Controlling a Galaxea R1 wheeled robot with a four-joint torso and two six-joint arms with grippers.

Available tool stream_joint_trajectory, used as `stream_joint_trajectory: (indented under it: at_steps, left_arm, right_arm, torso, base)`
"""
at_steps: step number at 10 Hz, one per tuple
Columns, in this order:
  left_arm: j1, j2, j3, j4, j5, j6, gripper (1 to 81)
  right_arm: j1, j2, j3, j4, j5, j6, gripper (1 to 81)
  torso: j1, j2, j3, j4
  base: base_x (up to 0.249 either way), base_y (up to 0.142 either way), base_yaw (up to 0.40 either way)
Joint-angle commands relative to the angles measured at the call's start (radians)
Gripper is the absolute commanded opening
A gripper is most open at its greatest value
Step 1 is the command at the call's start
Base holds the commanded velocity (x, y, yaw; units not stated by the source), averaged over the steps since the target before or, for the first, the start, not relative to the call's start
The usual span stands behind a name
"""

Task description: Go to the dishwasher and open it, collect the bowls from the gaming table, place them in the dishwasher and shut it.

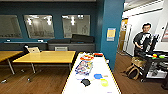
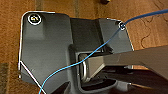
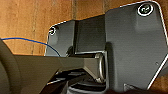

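Note:
The dishwasher is out of view, but the gaming table and its bowls are in view. The head view looks along this long white table (image 1: 100, 65) in an office room with dark blue walls. Both wrist views look down at wooden floor (image 2: 15, 25) (image 3: 25, 20) past my own dark plate and bar. A thin blue cable (image 2: 100, 50) crosses the left wrist view, and a blue cable (image 3: 30, 41) also runs through the right wrist view.
On the white table lie a colourful packet (image 1: 84, 67), a blue bowl (image 1: 97, 76), a yellow-green bowl (image 1: 104, 82) and a dark item (image 1: 85, 82). Yellow tables (image 1: 47, 57) stand to the left. A blue pillar (image 1: 110, 20) rises ahead. A person (image 1: 143, 37) stands at right by a dark rack (image 1: 155, 65) and a bag (image 1: 133, 72).

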Motion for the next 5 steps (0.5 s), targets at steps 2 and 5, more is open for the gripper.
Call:
stream_joint_trajectory:
  at_steps: [2, 5]
  left_arm:
    - [-0.032, -0.003, 0.009, 0.001, 0.048, -0.003, 81.1]
    - [-0.032, -0.003, 0.009, 0.004, 0.047, -0.003, 81.1]
  right_arm:
    - [0.054, -0.001, 0.009, 0.007, -0.039, 0.001, 81.1]
    - [0.056, 0.002, 0.007, 0.007, -0.039, 0.001, 81.1]
  torso:
    - [0.001, 0.000, 0.000, 0.000]
    - [0.001, 0.000, 0.000, 0.000]
  base:
    - [0.000, 0.000, 0.000]
    - [0.000, 0.000, 0.000]
